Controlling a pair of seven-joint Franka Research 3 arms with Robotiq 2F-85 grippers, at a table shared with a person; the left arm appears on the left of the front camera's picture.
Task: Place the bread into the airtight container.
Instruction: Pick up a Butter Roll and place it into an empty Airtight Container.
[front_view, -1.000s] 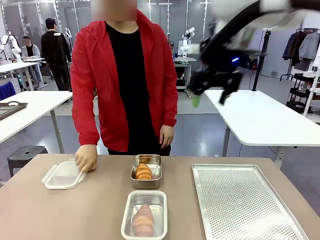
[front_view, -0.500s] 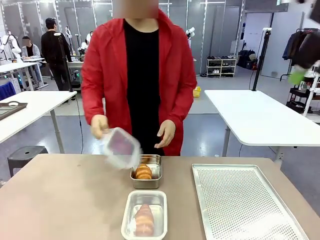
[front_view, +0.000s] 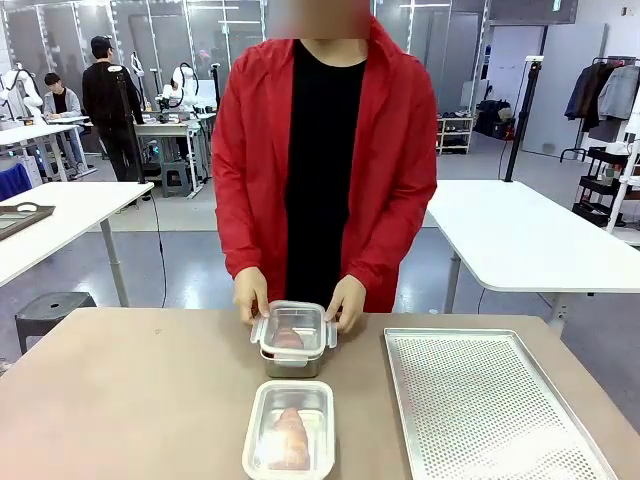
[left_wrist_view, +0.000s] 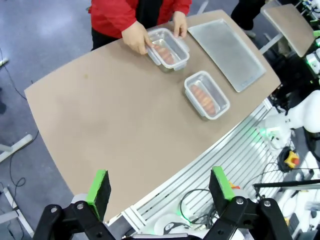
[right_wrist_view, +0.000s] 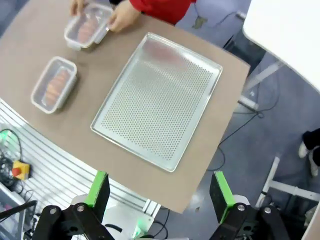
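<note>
Two hands now press the clear lid (front_view: 293, 326) down onto the far container (front_view: 292, 362) — a second ago that lid lay on the worktop (front_view: 130, 400) under one hand, half a second ago it was in the air, and the right arm that swung above the scene has since left this front view. The person's left hand (front_view: 347, 301) and right hand (front_view: 250, 293) sit at the lid's two ends, with the bread (front_view: 287, 338) showing through it. The near container (front_view: 289, 432) is lidded too, with a second pastry (front_view: 290, 437) inside. The perforated tray (front_view: 490, 410) lies bare.

From the left wrist, the left gripper (left_wrist_view: 159, 185) hangs high with its fingers spread wide and nothing between them; both containers lie far ahead of the fingertips, the person's hands on the farther one (left_wrist_view: 168, 48).

From the right wrist, the right gripper (right_wrist_view: 159, 187) is likewise wide and holding nothing — the tray (right_wrist_view: 157, 98) lies straight ahead of its fingers, the containers beyond and off to one side.

Judging by this, the bread is in place and only the lid's latching may remain.
</note>
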